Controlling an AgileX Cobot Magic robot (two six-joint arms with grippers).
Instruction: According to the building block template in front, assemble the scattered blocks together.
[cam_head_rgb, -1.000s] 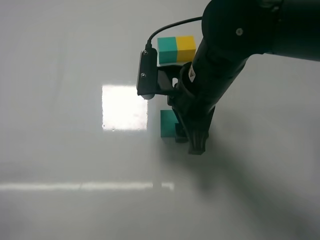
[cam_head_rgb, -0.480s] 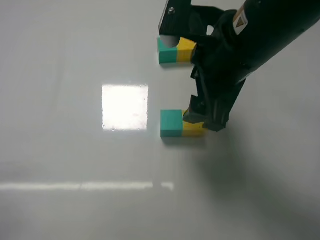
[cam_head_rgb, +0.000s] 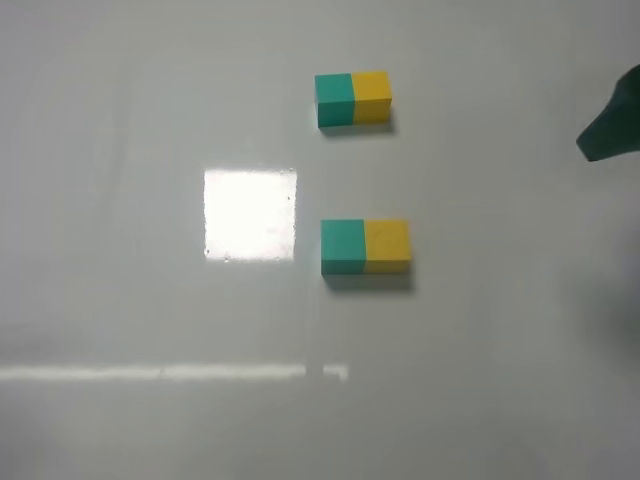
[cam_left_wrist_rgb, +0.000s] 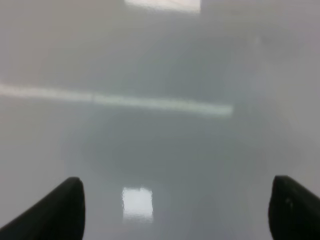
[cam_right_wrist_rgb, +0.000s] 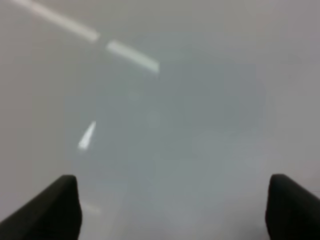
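Right gripper (cam_right_wrist_rgb: 170, 207): fingers wide apart, holding nothing, seen at the right edge (cam_head_rgb: 610, 125) of the high view. Left gripper (cam_left_wrist_rgb: 175, 207): likewise wide, empty. No writing legible. Teal block (cam_head_rgb: 343, 247) and yellow block (cam_head_rgb: 387, 246) touch, forming a bar mid-table (cam_head_rgb: 120, 300). Template (cam_head_rgb: 353, 98) lies beyond, apart.

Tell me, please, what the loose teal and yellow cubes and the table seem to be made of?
The teal cube and yellow cube look like painted wood or matte plastic: flat, even colour, crisp edges, no glare. The table looks like a smooth glossy laminate or coated board, since it mirrors bright lights sharply.
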